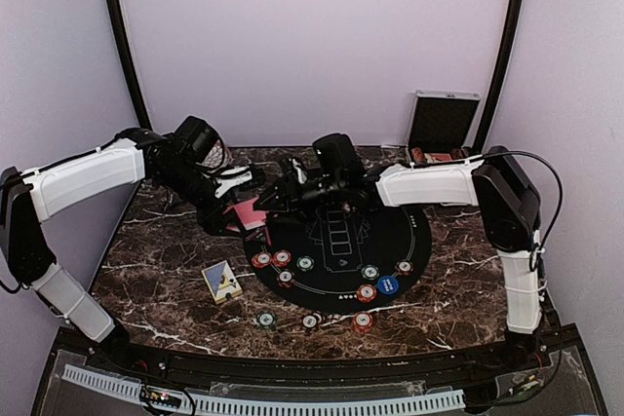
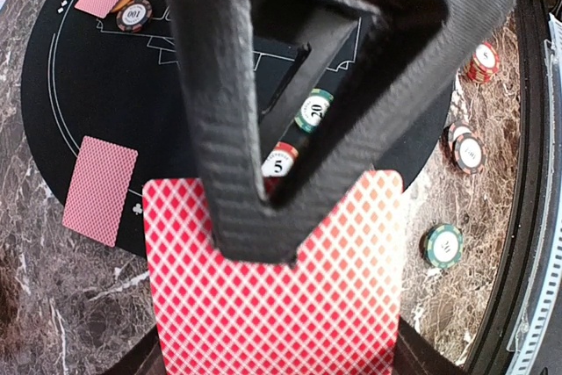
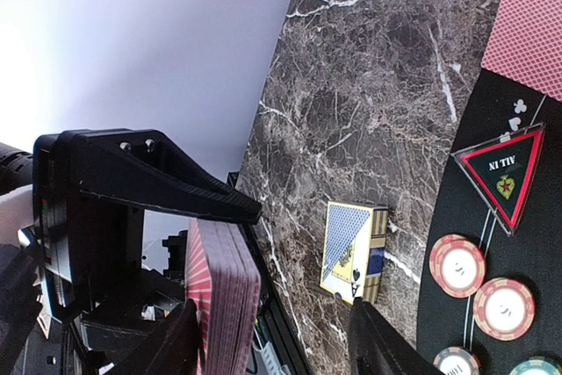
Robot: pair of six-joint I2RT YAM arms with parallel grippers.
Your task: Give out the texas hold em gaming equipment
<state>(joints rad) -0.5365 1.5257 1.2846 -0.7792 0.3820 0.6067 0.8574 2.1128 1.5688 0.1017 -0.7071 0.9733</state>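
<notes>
Cards (image 2: 272, 305) in left tool (image 2: 263, 234)

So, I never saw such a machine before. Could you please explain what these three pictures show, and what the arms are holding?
Two robot arms are bolted at a marble table. One picture looks down from above; the others come from a camera on each wrist. The left gripper is shut on a deck of red-backed cards. The right gripper reaches toward that deck, holding nothing. A round black mat carries poker chips and a face-down card. A card box lies beside the mat, an open silver case behind.
</notes>
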